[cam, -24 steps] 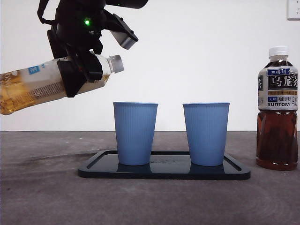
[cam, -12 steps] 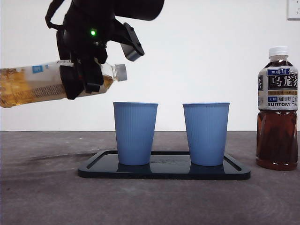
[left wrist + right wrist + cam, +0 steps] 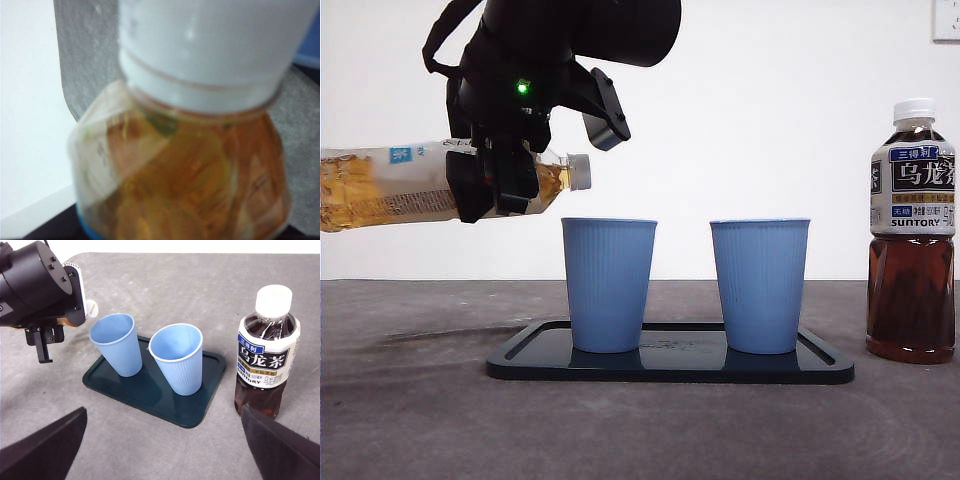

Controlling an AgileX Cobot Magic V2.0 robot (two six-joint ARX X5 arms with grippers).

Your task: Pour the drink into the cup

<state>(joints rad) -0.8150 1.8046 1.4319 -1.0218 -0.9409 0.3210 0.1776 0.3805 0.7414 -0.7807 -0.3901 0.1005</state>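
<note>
A clear bottle of amber drink (image 3: 390, 185) lies almost level in the air, its white cap (image 3: 580, 172) on and just above the left end of the left blue cup's rim. My left gripper (image 3: 490, 185) is shut on the bottle near its neck. In the left wrist view the bottle (image 3: 190, 175) fills the picture. Two blue ribbed cups, left (image 3: 608, 285) (image 3: 117, 345) and right (image 3: 760, 285) (image 3: 177, 360), stand upright on a dark tray (image 3: 670, 368). My right gripper (image 3: 163, 410) hangs open above the table's near side, holding nothing.
A capped bottle of dark tea (image 3: 912, 230) (image 3: 265, 360) stands upright on the grey table to the right of the tray (image 3: 150, 395). The left arm's black body (image 3: 40, 285) hovers above and slightly left of the left cup. A white wall closes the back.
The left gripper has moved right towards the left cup and turned the bottle a little closer to level. The drink has run towards the neck. Cups and tea bottle have not moved.
</note>
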